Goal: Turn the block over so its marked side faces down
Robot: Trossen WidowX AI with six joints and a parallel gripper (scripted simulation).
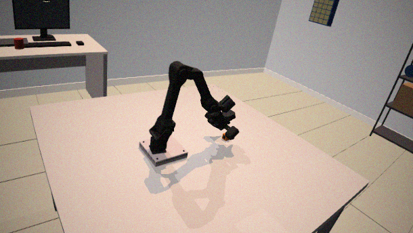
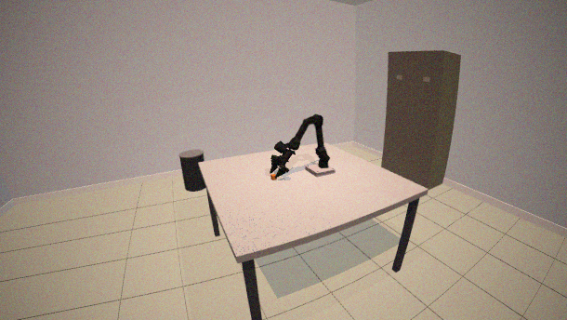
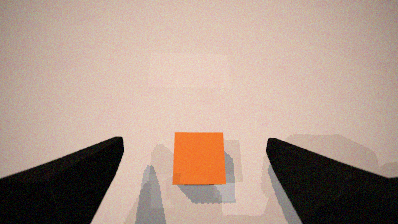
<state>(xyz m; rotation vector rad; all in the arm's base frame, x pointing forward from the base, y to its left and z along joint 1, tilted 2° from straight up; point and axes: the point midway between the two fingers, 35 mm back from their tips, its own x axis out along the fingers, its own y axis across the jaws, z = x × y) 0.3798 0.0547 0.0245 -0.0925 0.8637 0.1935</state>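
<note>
The small orange block [image 1: 225, 137] [image 2: 273, 177] [image 3: 199, 158] rests on the pale pink table [image 1: 288, 176] [image 2: 325, 200] [image 3: 75, 65]. Its top face is plain orange in the wrist view. A small dark patch shows on its side toward the arm's base in the top view; in the wrist view only a thin dark line shows at its lower edge. My gripper [image 3: 196, 144] is open and empty, its black fingers wide apart to the left and right of the block, with a gap on each side. In the top view a finger partly hides the block.
The arm's base plate [image 1: 172, 153] [image 2: 321, 171] is fixed on the table, to the left of the block in the top view. The desk [image 1: 96, 51], shelf [image 1: 394, 135], bin [image 2: 191, 174] and cabinet [image 2: 415, 121] stand away from the table.
</note>
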